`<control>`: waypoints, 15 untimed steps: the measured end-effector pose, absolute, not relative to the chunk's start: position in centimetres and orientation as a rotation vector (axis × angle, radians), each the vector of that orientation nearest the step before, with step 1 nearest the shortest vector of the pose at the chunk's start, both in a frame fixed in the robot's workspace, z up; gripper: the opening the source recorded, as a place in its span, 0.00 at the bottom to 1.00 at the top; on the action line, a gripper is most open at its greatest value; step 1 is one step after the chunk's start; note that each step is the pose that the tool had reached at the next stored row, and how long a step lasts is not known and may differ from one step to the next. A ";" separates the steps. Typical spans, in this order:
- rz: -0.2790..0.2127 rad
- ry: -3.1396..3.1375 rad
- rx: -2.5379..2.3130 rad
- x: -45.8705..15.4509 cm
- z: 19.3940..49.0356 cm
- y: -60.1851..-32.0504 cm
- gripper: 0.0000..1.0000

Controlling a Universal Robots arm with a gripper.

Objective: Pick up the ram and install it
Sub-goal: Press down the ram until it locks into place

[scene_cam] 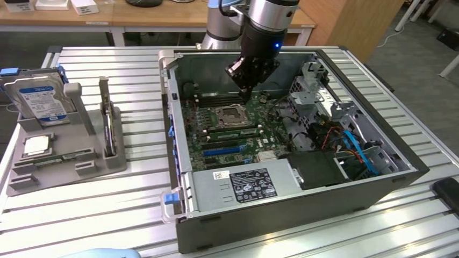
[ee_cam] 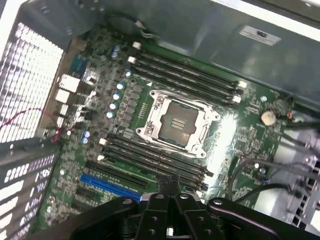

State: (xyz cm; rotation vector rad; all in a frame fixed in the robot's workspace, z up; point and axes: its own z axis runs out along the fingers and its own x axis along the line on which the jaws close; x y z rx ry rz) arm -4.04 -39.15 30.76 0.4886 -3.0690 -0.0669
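Note:
The ram [scene_cam: 63,158] looks like a thin greenish stick lying in the front slot of the grey holder [scene_cam: 107,164] at the exterior view's left, far from the arm. My gripper [scene_cam: 246,94] hangs inside the open computer case [scene_cam: 287,215], above the motherboard [ee_cam: 240,135] near the processor socket [ee_cam: 176,122]. Its dark fingers [ee_cam: 163,184] are pressed together with nothing visible between them. Long dark memory slots [ee_cam: 185,75] run on one side of the socket, and more memory slots [ee_cam: 150,160] on the other.
The holder also carries a blue-labelled hard drive [scene_cam: 42,99], a tall dark card [scene_cam: 107,126] standing on edge and a silver chip [scene_cam: 36,145]. A blue expansion slot [ee_cam: 107,185], cables [scene_cam: 355,148] and a power supply [scene_cam: 240,185] fill the case.

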 end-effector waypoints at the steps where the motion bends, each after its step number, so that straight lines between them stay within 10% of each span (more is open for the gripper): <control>1: -0.067 -3.073 0.462 -4.0 30.8 -39.1 0.10; 15: -0.071 -3.109 0.153 -4.0 30.6 -39.1 0.10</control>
